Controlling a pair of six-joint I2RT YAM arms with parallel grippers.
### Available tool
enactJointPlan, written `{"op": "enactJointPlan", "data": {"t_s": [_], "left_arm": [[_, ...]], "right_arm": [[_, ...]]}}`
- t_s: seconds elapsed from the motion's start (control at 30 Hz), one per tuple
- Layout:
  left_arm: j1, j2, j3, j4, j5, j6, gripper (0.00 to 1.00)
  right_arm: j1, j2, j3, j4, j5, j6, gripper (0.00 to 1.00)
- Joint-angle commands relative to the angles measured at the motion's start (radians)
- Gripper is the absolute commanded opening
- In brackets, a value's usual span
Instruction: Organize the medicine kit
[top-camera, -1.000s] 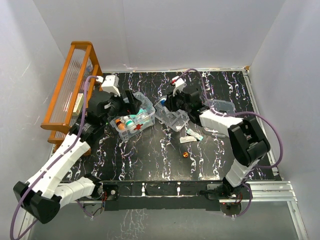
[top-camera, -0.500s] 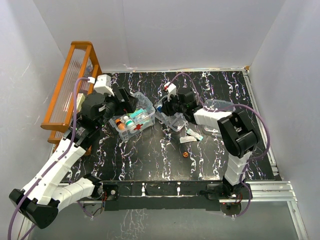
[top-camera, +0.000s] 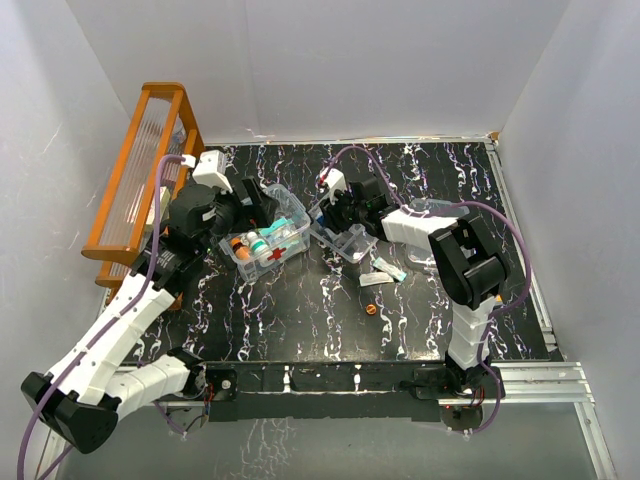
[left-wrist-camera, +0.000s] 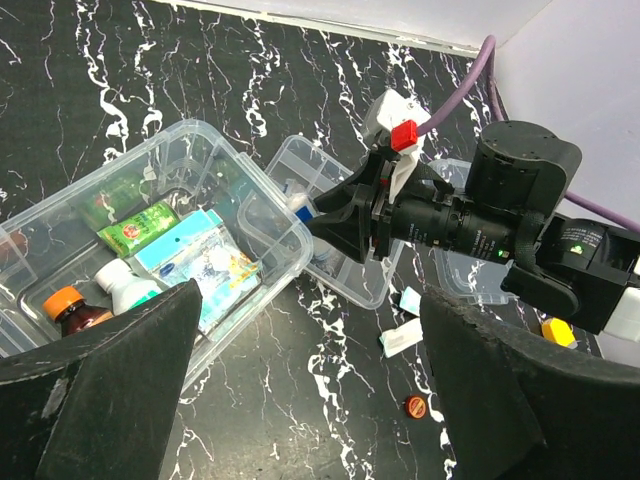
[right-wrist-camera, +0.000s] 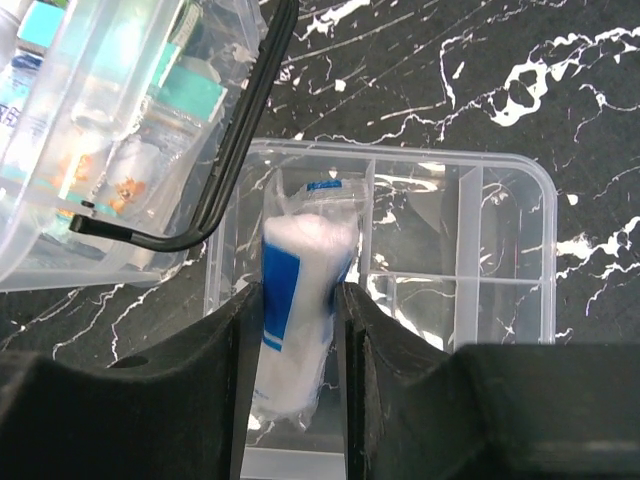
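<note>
Top external view: the medicine kit's clear box (top-camera: 268, 240), marked with a red cross, sits left of centre on the black marbled table (top-camera: 300, 310), with the clear divided tray (top-camera: 352, 242) just beside it on the right. The clear lid (top-camera: 440, 207) lies farther right, partly hidden behind the right arm. An orange slatted rack (top-camera: 140, 170) stands along the table's left edge.

The right gripper (right-wrist-camera: 292, 300) pinches a white-and-blue wrapped packet (right-wrist-camera: 300, 255) between its jaws, holding it lengthwise in the long compartment at the end of the tray nearest the box. Whether the packet touches the tray floor cannot be told. A thin dark handle (right-wrist-camera: 235, 140) curves across the right wrist view beside the box wall.

The left gripper (left-wrist-camera: 310, 300) hangs above the back left side of the box, jaws spread wide with nothing between them. Inside the box lie a brown bottle with an orange cap (left-wrist-camera: 70, 308), a white bottle (left-wrist-camera: 120, 285), a green packet (left-wrist-camera: 138, 228) and a blue-and-white plastic packet.

Loose on the table in front of the tray are a teal-tipped tube (top-camera: 390, 267), a small flat white packet (top-camera: 375, 280) and, nearer the arms, a small orange cap (top-camera: 372, 309).
</note>
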Motion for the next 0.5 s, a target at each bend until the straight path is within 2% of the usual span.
{"op": "enactJointPlan", "data": {"t_s": [0.0, 0.27, 0.47], "left_arm": [[-0.004, 0.002, 0.005, 0.005, 0.009, 0.014, 0.9], [-0.004, 0.012, 0.005, 0.008, 0.013, 0.027, 0.9], [-0.004, 0.002, 0.023, -0.02, 0.008, 0.059, 0.91]], "right_arm": [[0.002, 0.0, 0.045, -0.007, 0.012, -0.048, 0.33], [-0.001, 0.02, 0.092, -0.074, -0.012, 0.032, 0.38], [-0.016, -0.044, 0.033, 0.006, 0.002, 0.127, 0.47]]}}
